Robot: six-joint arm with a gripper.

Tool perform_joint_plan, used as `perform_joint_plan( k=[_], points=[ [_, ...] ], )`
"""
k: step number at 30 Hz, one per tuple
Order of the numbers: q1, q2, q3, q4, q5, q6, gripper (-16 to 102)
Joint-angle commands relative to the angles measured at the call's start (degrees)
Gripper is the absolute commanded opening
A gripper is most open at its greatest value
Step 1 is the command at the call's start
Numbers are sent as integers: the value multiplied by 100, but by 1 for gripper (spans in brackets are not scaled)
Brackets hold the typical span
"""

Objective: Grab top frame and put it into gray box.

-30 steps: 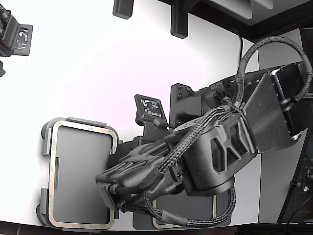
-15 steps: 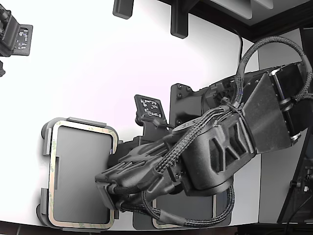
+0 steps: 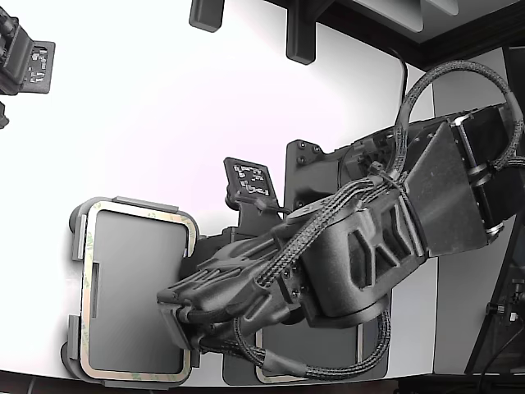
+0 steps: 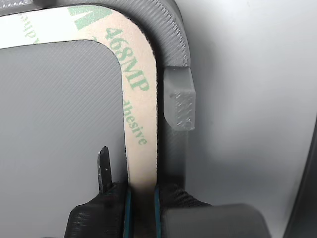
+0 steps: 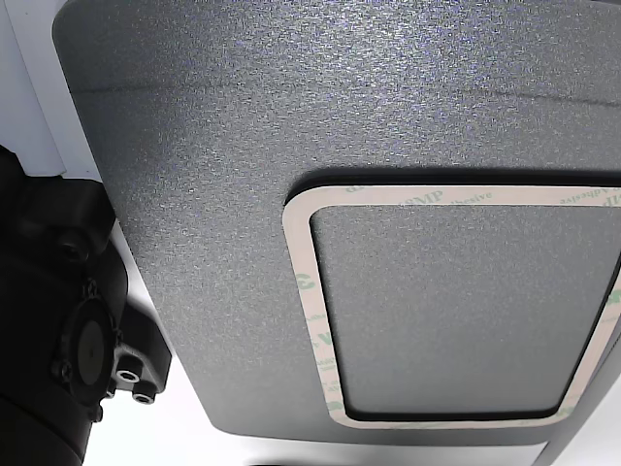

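Note:
The top frame (image 3: 139,213), beige-tan with green print, lies inside the light gray box (image 3: 75,246) at the exterior view's lower left. My gripper (image 3: 175,318) reaches over the box's side nearest the arm. In the wrist view the gripper (image 4: 141,192) is shut on the frame's strip (image 4: 140,124), which runs flat along the box's wall (image 4: 171,29) beside a raised tab (image 4: 179,104). The fingertips press the strip from both sides.
Another frame (image 5: 312,291) rests on the dark gray mat (image 5: 213,194) in the other view; its edge shows under the arm (image 3: 264,374). A camera's circuit board sits on the arm's wrist. A second device (image 3: 25,57) sits far left. The table's front edge is just below the box.
The arm's elbow and cable loop shifted very slightly toward the exterior view's left. The gripper and the frame stay at the gray box.

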Motion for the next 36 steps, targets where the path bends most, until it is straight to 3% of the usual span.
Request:
perform_joint_plan(
  k=[1,9,10,11,12,13,14,20,28,33,36],
  points=[
    [-88,105,-149,70,-18,0,-12],
    [-88,123,-141,70,26,9,-8],
    [-88,123,-158,70,44,0,5],
    [-88,123,-176,62,44,-9,53],
    [-88,114,-193,62,26,-35,87],
    [-88,114,-202,62,44,-35,78],
    [-88,114,-211,62,62,-44,99],
    [-88,114,-483,53,387,-167,100],
    [-255,606,-765,-448,1450,-1582,100],
    [-501,1802,483,-1670,2575,-4351,100],
    [-853,2733,1424,-2496,2663,-6073,100]
  ],
)
